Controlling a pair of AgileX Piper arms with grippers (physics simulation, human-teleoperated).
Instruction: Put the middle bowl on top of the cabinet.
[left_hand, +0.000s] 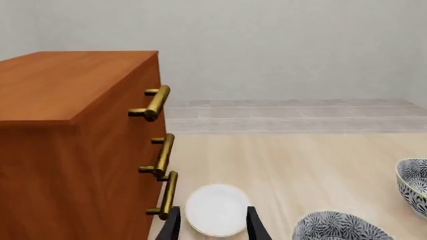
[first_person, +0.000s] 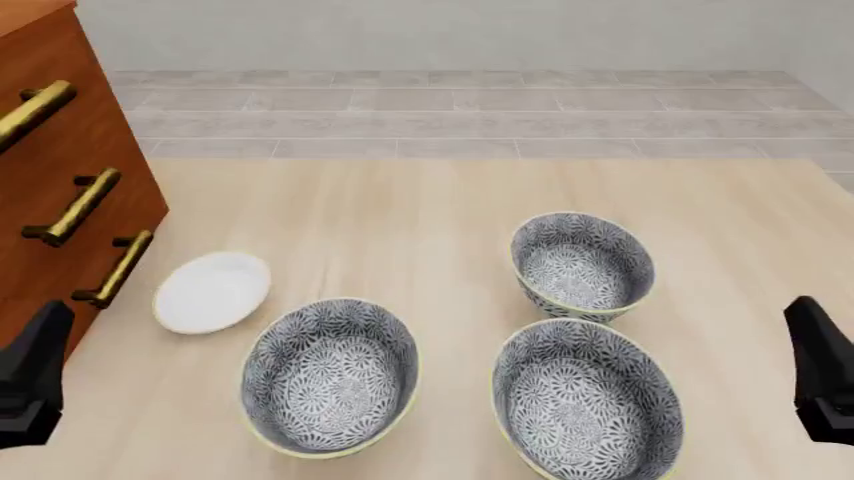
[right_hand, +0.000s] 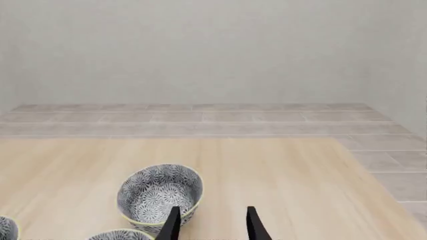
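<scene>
Pale wooden table (first_person: 441, 200): middle bowl (first_person: 587, 402) right of cabinet (first_person: 60, 150), nearer right gripper (right_hand: 210, 222); both grippers spread, holding nothing; left gripper (left_hand: 212, 225).

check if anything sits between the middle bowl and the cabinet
Yes: the left bowl and the white saucer lie on the table between the middle bowl and the cabinet. Lifted up and over, the path to the cabinet top looks open.

Matte black left tool (left_hand: 213, 225), right tool (right_hand: 211, 222), thin tapered fingers, no markings
</scene>
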